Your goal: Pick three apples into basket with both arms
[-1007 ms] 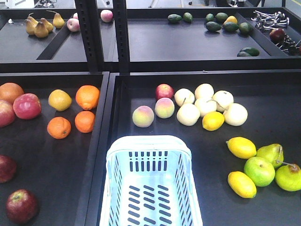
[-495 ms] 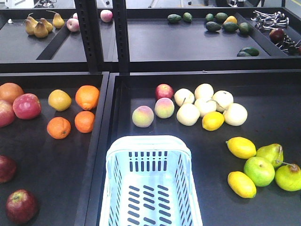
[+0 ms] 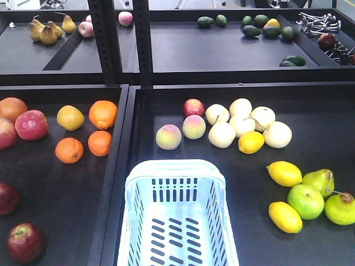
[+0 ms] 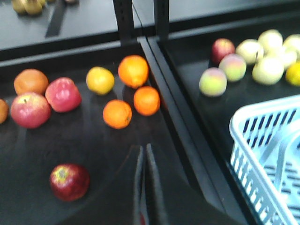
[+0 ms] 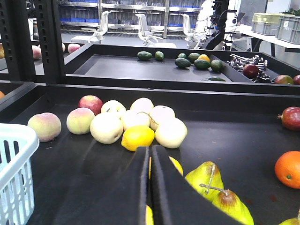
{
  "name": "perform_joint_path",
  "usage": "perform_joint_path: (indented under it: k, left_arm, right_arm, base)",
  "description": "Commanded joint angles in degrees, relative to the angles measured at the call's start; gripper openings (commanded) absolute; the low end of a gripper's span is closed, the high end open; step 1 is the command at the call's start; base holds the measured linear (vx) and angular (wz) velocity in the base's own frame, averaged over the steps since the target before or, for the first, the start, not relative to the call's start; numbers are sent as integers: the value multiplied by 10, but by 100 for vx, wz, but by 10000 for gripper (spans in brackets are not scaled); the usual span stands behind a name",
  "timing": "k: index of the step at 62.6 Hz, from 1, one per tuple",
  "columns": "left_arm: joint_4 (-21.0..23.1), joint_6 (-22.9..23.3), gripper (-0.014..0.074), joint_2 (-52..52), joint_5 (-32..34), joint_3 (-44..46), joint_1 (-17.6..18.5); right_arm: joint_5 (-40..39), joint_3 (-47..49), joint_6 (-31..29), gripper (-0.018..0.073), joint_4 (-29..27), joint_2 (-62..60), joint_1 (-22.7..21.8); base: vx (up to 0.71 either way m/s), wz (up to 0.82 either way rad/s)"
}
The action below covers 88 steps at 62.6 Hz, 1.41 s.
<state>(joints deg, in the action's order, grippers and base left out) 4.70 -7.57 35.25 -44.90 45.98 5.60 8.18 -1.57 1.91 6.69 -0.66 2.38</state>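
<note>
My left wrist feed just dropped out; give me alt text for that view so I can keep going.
The left gripper, jaws closed, hangs over the dark left tray, with one dark red apple to its left. Oranges and lighter red apples lie farther back; the pale basket sits in the neighbouring tray at right.

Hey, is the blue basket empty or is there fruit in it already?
Empty, in the part shown: the basket's slotted floor is bare; two dark red apples lie outside, on the left tray.
</note>
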Motion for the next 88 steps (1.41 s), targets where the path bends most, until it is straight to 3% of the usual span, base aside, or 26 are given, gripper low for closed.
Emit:
perform_joint_path:
  k: [1, 10, 16, 30, 36, 45, 54, 58, 66, 83, 88]
  left_arm:
    - [5, -5, -4, 20, 22, 24, 0]
    - [5, -5, 37, 19, 19, 22, 0]
    - [5, -5, 130, 19, 12, 22, 0]
    - [5, -5, 584, 19, -11, 22, 0]
    - [5, -17, 736, 19, 3, 22, 0]
    - [27, -112, 721, 26, 32, 29, 0]
    - [119, -292, 714, 69, -2, 61, 0]
    - [162, -348, 713, 94, -11, 78, 1]
    - [205, -414, 711, 148, -11, 107, 24]
    - [194, -498, 701, 271, -8, 173, 135]
    - [162, -501, 701, 306, -5, 190, 179]
  right_arm:
    - [-44, -8, -5, -8, 4, -8, -4]
    - [-44, -8, -5, -8, 4, -8, -4]
    - [-44, -8, -5, -8, 4, -8, -4]
    - [-44, -8, -5, -8, 4, -8, -4]
    - [-44, -8, -5, -8, 4, -8, -4]
    - [-44, -8, -5, -8, 4, -8, -4]
    - [-44, -8, -5, -8, 4, -8, -4]
    - [-44, -8, -5, -8, 4, -8, -4]
    - [-44, -8, -5, -8, 4, -8, -4]
    - [-44, -8, -5, -8, 4, -8, -4]
    - [-44, -8, -5, -8, 4, -8, -4]
  base:
    - [0, 0]
    - [0, 0]
    - [0, 0]
    - [0, 0]
    - [0, 0]
    - [0, 0]
    - [0, 0]
    - [0, 0]
    - [0, 0]
    - [0, 0]
    - [0, 0]
